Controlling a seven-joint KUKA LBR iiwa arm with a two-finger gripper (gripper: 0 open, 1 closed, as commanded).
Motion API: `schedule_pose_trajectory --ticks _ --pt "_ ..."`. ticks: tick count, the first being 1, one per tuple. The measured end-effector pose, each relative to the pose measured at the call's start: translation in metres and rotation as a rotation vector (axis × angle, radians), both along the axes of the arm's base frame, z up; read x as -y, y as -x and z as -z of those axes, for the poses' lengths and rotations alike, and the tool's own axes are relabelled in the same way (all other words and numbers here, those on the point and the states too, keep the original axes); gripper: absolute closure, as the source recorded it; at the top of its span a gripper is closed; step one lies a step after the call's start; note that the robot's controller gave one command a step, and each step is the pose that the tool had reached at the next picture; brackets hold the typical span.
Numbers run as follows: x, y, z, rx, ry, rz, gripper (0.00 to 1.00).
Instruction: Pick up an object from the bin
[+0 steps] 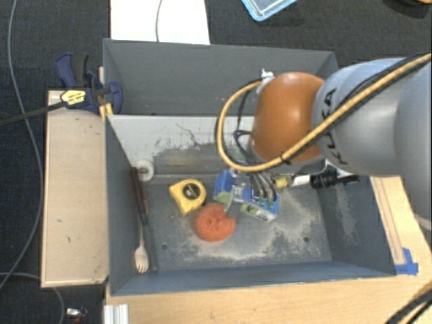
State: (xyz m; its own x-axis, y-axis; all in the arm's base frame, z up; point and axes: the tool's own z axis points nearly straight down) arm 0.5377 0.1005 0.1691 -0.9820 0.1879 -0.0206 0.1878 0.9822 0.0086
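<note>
The claw (244, 196) was down low near the middle of the grey bin (202, 79), beneath the arm's rounded orange wrist cover (287, 117). Whether it was apart or together could not be told, because the wrist and its hardware hid its working end. The blue and green parts there were the claw's own hardware, with the arm's cables running into them. No grip on any item could be made out.

Just to the claw's left and slightly nearer the bin's front lay a round orange-red ball (215, 224) with a rough surface. A yellow tape measure (187, 194) lay further left, just beside the ball. Well to the left, a dark-handled fork (140, 211) ran along the bin's left wall, with a small white roll (144, 170) at its far end. To the claw's right, a black marker (327, 179) lay partly under the arm.
</note>
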Motion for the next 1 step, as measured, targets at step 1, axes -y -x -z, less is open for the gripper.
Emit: schedule_pose_trajectory --ticks 1 --pt "-0.0001 -0.0017 -0.0277 0.007 -0.001 -0.003 1.00"
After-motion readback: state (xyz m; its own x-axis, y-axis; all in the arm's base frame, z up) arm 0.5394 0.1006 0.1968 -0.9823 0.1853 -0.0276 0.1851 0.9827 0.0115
